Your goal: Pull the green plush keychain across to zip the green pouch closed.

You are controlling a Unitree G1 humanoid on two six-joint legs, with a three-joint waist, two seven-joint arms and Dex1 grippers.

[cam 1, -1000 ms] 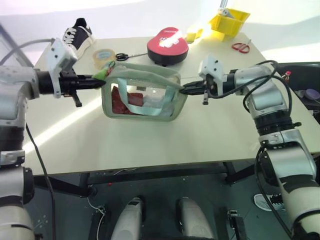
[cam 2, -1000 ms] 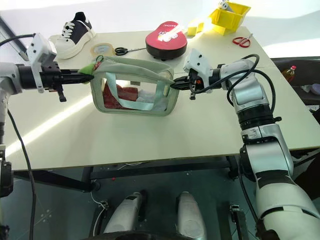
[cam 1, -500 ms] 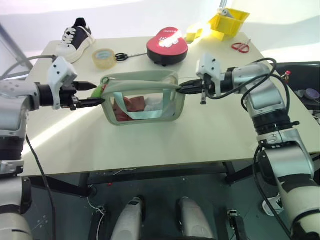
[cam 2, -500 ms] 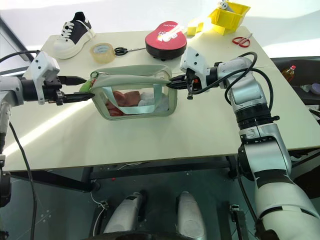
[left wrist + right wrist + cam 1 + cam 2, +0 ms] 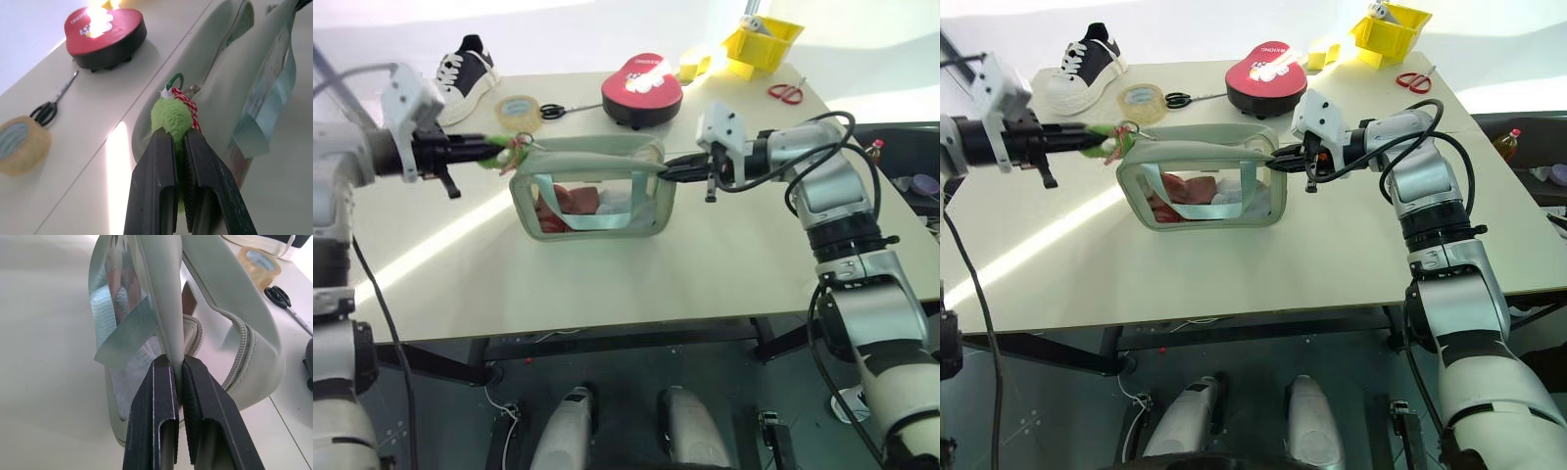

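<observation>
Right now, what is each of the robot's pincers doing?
Left pincer: shut on the green plush keychain.
Right pincer: shut on the end of the green pouch.

On the table I count one green pouch with one green plush keychain, one red case, one roll of tape, and one shoe. There are two pairs of scissors: black ones and red ones. One yellow bin is also there.
</observation>
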